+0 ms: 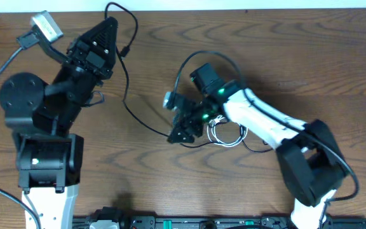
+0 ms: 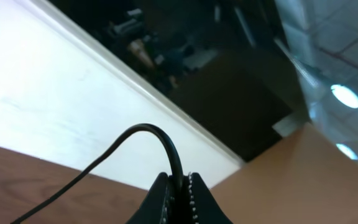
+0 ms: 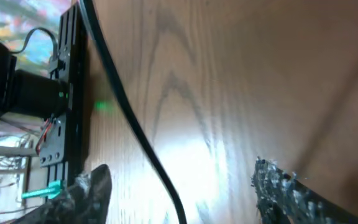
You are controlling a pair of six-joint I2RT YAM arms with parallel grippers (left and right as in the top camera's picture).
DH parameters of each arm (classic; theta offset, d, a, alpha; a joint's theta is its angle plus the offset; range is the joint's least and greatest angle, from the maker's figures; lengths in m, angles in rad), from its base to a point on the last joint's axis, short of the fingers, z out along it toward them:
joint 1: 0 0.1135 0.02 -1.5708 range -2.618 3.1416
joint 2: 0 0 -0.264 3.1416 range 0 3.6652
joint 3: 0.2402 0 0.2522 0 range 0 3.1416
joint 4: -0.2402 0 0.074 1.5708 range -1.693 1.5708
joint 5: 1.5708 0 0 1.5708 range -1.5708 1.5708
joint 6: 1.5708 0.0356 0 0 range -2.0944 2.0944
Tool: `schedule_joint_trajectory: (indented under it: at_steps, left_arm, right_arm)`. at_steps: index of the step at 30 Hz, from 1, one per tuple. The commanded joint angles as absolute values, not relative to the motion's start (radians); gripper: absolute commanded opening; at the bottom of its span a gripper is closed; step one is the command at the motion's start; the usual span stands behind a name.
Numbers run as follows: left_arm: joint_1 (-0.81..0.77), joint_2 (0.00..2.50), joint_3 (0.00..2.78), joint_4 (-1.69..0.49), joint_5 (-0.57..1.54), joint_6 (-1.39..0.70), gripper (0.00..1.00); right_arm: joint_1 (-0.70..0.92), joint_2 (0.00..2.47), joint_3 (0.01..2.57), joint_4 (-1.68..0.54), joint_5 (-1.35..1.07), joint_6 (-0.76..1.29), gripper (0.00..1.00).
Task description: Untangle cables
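The black cable (image 1: 127, 95) runs from my left gripper (image 1: 111, 22) near the table's far edge, loops, and trails down the table to my right gripper (image 1: 178, 133). In the left wrist view, the left gripper (image 2: 180, 186) is shut on the black cable (image 2: 148, 129), which arches out of the jaws. In the right wrist view, the right gripper (image 3: 180, 171) is open just above the wood, with the black cable (image 3: 126, 106) passing between its fingers untouched. The white cable (image 1: 230, 135) lies coiled under the right arm, partly hidden.
A black equipment rail (image 1: 170, 222) runs along the table's front edge and also shows in the right wrist view (image 3: 70, 93). The left arm's base (image 1: 43, 152) stands at the left. The right arm's own thicker wire (image 1: 199, 56) loops above its wrist.
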State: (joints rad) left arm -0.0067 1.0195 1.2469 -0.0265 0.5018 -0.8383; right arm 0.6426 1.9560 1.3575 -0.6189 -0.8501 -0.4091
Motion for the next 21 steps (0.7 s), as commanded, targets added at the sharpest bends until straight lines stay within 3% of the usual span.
schedule_joint_trajectory:
  at_steps: [1,3,4,6,7,11,21]
  left_arm:
    - [0.003,1.053,1.348,-0.113,0.472,-0.717,0.08]
    - [0.003,1.085,1.404,-0.225,0.435,-0.701,0.07]
    - [0.003,1.107,1.441,-0.286,0.423,-0.667,0.08]
    - [0.003,1.156,1.518,-0.411,0.385,-0.591,0.07]
    - [0.002,1.212,1.604,-0.551,0.274,-0.505,0.07]
    - [0.002,1.308,1.723,-0.791,0.047,-0.395,0.08]
    - [-0.004,1.315,1.723,-0.937,0.036,-0.393,0.08]
  right_arm:
    - [0.682,1.987,1.357,-0.583,-0.878,-0.400,0.68]
    - [0.696,2.000,1.357,-0.562,-0.873,-0.380,0.63]
    - [0.703,2.008,1.357,-0.552,-0.860,-0.363,0.56]
    - [0.709,2.012,1.357,-0.545,-0.813,-0.317,0.31]
    - [0.709,2.013,1.357,-0.540,-0.769,-0.268,0.01]
    - [0.686,1.987,1.391,-0.524,-0.713,-0.085,0.01]
    - [0.547,1.685,1.639,-0.620,-0.709,0.225,0.01]
